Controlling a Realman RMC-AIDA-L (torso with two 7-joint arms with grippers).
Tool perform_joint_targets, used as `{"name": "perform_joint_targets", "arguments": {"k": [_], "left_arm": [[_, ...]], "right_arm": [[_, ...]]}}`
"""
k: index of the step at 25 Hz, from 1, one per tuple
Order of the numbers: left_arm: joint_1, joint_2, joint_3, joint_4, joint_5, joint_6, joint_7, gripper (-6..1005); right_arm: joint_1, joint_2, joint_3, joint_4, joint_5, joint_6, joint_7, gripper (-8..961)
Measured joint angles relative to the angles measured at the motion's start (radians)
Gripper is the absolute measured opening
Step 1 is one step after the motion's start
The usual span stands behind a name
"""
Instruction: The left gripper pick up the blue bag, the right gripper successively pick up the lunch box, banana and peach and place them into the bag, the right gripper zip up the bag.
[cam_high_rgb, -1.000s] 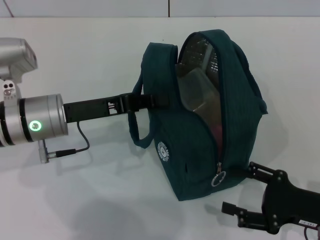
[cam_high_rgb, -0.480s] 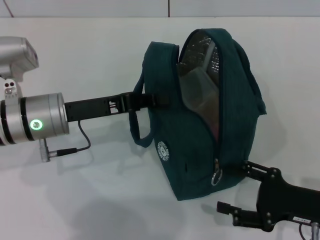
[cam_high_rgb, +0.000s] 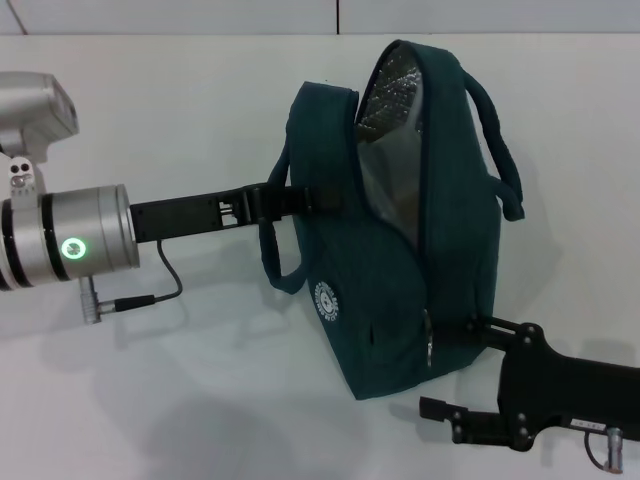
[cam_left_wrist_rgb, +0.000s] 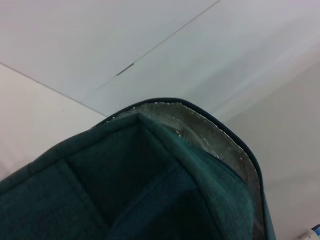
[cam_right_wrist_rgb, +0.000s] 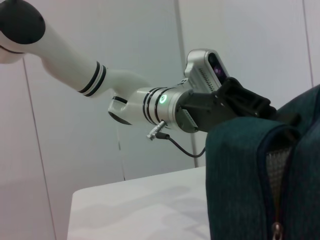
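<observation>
A: Item one: the dark teal fabric lunch bag with silver foil lining (cam_high_rgb: 400, 290)?
B: Upright on the white surface (cam_high_rgb: 200, 400), zipper partly undone; left end effector (cam_high_rgb: 300, 200) pinches its side panel.
A: Item two: the black right end effector (cam_high_rgb: 465, 375)?
B: Fingers spread at the bag's lower corner, upper finger touching beside the metal zipper pull (cam_high_rgb: 429, 340).

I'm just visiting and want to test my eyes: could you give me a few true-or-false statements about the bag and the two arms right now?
1. The bag stands upright on the table. True.
2. The bag is zipped fully shut. False: its upper part gapes, showing silver lining.
3. The left end effector is at the bag's side by a handle. True.
4. The right end effector is up at the bag's top. False: it is low, near the zip pull.
</observation>
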Motion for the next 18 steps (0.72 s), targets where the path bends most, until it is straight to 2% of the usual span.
{"name": "perform_joint_targets", "arguments": {"k": [8, 18], "left_arm": [[0.001, 0.0, 0.001, 0.0, -0.001, 0.0, 0.001, 39], [0.008, 0.0, 0.001, 0.0, -0.002, 0.0, 0.002, 39]], "right_arm": [[0.034, 0.0, -0.044, -0.001, 0.0, -0.011, 0.003, 777], [0.006, 0.0, -0.036, 0.0, 0.045, 0.003, 0.014, 775]]}}
